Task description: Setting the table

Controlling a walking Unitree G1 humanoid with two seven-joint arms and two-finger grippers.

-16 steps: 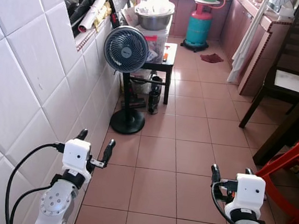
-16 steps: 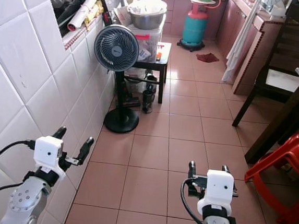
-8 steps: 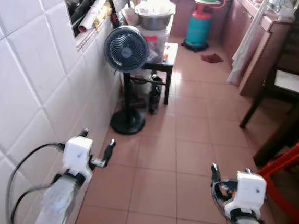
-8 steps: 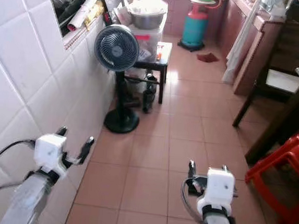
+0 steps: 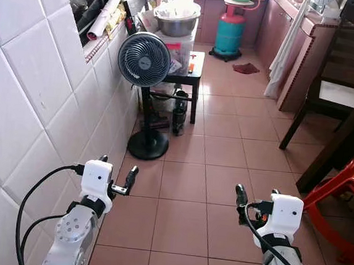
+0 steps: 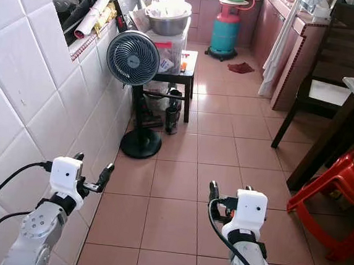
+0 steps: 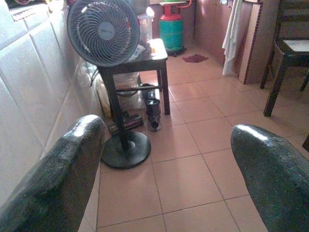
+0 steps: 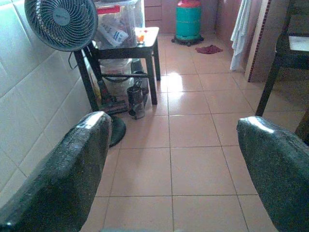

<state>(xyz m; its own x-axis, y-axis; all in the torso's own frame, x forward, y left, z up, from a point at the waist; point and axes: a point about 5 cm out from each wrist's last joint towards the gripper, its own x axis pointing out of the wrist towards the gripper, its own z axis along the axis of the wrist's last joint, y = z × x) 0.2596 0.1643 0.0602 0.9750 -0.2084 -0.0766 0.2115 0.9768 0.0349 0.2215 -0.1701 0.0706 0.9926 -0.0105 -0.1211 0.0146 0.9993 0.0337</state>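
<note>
— Where's the table?
— The dark table (image 6: 352, 117) stands at the right, by the red stool (image 6: 340, 184).
— The pincers?
— Left pincer (image 5: 116, 175) and right pincer (image 5: 257, 198) — both apart, holding nothing, above the tiled floor (image 5: 224, 155).

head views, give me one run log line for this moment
phase: moving along tiled corridor | left gripper: open, empty | right gripper: open, empty | ahead: dark pedestal fan by white tiled wall | right side: red plastic stool
</note>
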